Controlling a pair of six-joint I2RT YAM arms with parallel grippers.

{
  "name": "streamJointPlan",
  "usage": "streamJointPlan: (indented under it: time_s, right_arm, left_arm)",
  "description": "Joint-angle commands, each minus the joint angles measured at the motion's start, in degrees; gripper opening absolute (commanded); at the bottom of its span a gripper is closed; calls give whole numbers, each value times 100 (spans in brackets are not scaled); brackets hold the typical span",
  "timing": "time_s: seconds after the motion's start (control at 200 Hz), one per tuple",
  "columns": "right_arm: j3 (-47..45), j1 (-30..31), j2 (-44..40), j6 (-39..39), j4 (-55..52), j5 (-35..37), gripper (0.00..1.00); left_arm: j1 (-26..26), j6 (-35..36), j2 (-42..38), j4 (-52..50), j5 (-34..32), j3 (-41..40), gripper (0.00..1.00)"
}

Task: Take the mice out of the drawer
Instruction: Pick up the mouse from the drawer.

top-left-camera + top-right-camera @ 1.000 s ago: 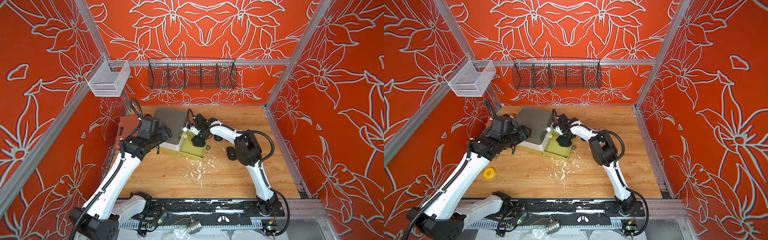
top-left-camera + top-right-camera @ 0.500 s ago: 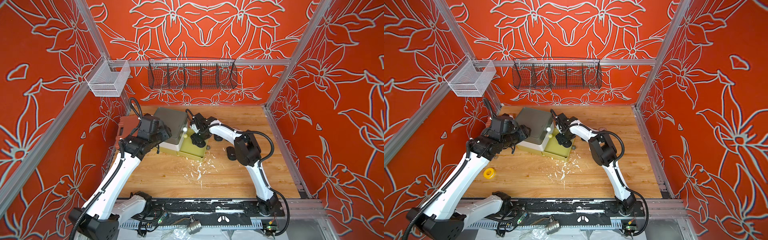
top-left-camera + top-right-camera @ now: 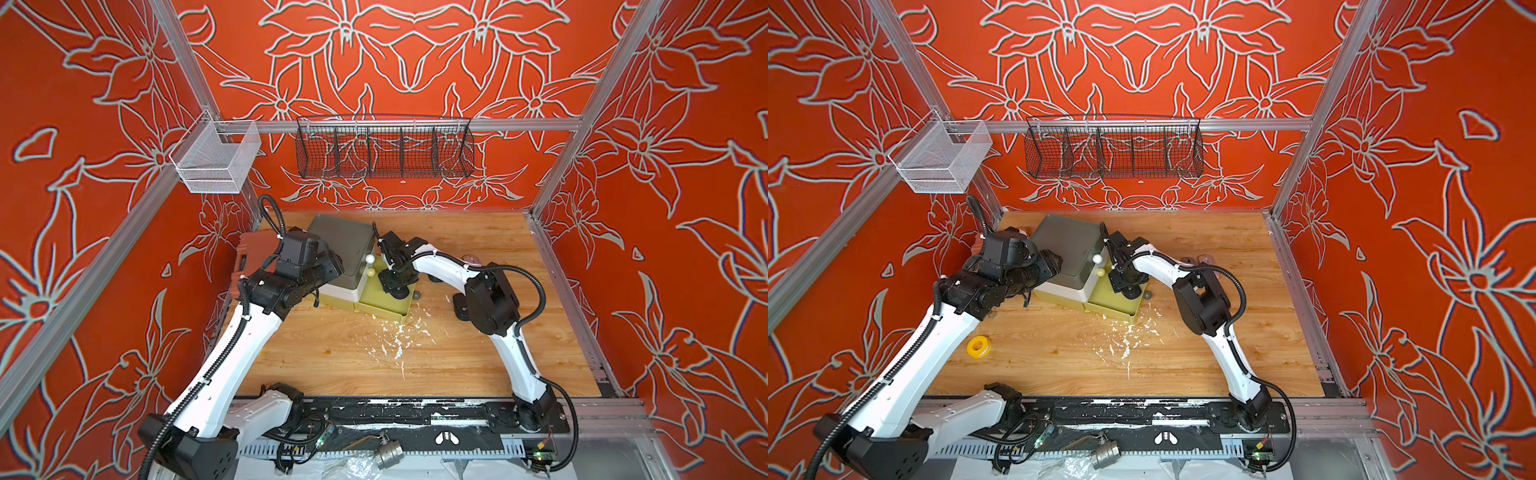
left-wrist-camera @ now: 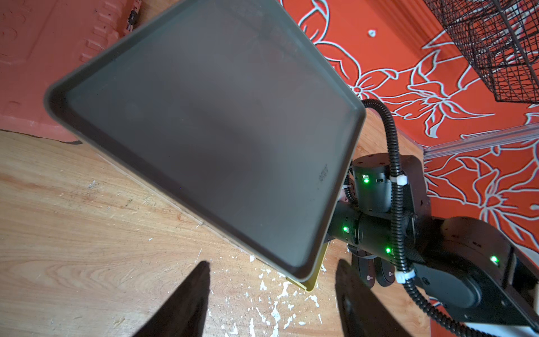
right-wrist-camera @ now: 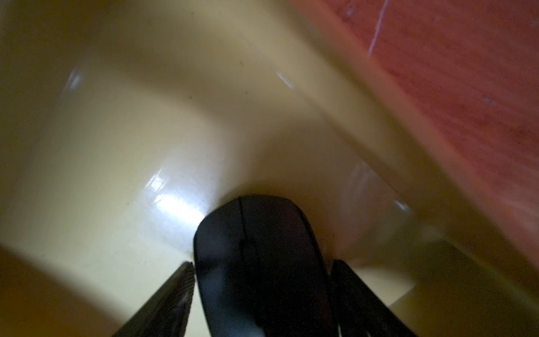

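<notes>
The right gripper [image 5: 262,262] is clamping the black mouse [image 5: 256,233] across its flanks inside the yellow drawer [image 5: 116,146]. The shell is likely handling as light, rigid and slippery. The left gripper [image 4: 271,262] is hovering beside the drawer, jaws apart and empty.
</notes>
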Motion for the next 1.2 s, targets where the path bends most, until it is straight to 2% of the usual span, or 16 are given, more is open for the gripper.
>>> streamJointPlan:
  time_s: [0.0, 0.395, 0.535, 0.926, 1.036, 1.196]
  right_arm:
    - [-204, 37, 17, 389, -623, 325, 72]
    - [-123, 79, -158, 764, -505, 453, 63]
    - [-94, 74, -320, 918, -389, 235, 62]
    - [-34, -78, -1223, 1127, -573, 197, 61]
    - [-393, -251, -1740, 1116, -549, 181, 61]
    - [-1386, -579, -2497, 1075, -419, 333, 61]
  left_arm:
    - [10, -28, 58, -4, 23, 140, 66]
    - [8, -45, -20, 22, 64, 131, 66]
    - [16, -4, -10, 22, 152, 176, 66]
    - [5, 325, 35, -189, 522, 351, 66]
    - [-72, 500, 165, -287, 751, 428, 66]
    - [-411, 690, 329, -373, 699, 504, 66]
